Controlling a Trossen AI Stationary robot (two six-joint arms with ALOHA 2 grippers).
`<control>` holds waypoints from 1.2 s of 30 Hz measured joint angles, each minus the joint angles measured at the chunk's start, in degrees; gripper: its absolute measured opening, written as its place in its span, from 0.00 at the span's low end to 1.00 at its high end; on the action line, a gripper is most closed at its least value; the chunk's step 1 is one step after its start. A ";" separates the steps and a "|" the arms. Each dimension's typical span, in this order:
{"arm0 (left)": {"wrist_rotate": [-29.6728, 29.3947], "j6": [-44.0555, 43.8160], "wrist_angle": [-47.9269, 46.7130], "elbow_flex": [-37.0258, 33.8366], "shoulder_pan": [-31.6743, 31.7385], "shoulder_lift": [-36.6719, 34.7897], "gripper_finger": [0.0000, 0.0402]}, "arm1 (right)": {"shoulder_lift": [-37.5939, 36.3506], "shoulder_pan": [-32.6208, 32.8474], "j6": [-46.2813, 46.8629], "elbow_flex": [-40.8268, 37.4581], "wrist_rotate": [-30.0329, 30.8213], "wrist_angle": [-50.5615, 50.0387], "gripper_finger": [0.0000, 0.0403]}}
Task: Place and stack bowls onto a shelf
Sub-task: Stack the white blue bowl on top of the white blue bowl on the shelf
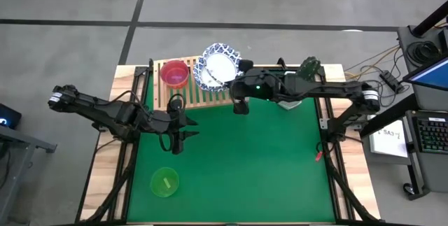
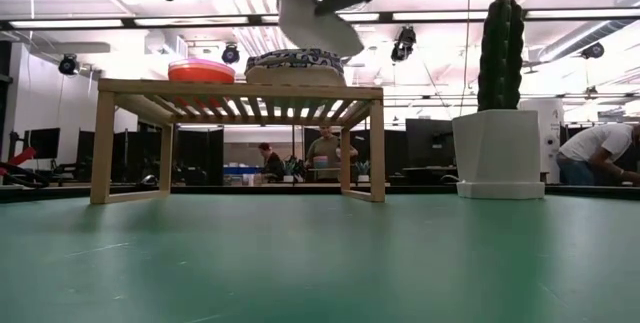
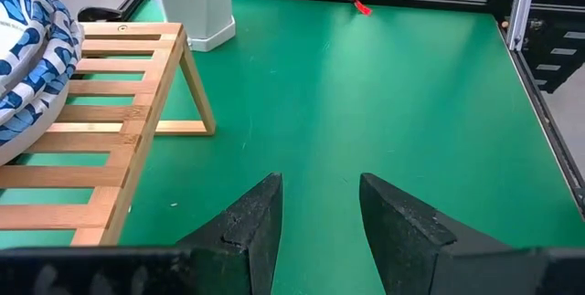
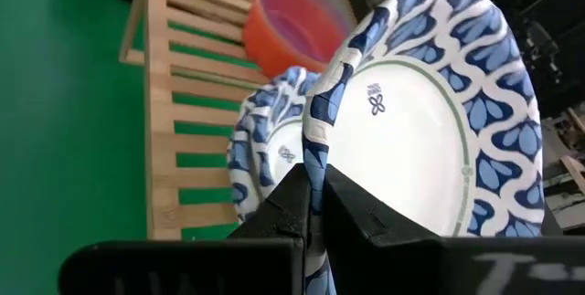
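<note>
My right gripper (image 4: 315,181) hangs over the shelf's right half, shut on a blue-and-white patterned bowl (image 4: 430,121) that is tilted in the air (image 2: 318,21). Beneath it, more patterned bowls (image 4: 274,149) sit nested on the wooden slat shelf (image 1: 183,93), and a red bowl (image 1: 174,73) stands on the shelf's left half. A green bowl (image 1: 165,182) rests on the mat near the near-left corner. My left gripper (image 3: 315,231) is open above the green mat, just in front of the shelf (image 1: 178,138), touching nothing. My right gripper pinches the patterned bowl's rim (image 4: 311,144) between its two fingers, one finger on the white inside and one on the outside. The bowl is lifted clear and steeply tilted, with its white inside toward the wrist camera, above the nested bowls on the shelf.
A white pot with a cactus (image 2: 497,143) stands on the mat right of the shelf, partly under my right arm (image 1: 294,89). A small red thing (image 1: 318,156) lies at the mat's right edge. Green mat (image 1: 252,163) stretches in front of the shelf. People show beyond the table.
</note>
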 joint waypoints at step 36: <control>0.13 -6.62 -0.10 -0.20 -0.06 2.34 0.32 | 4.86 0.51 17.73 2.97 1.22 4.02 0.04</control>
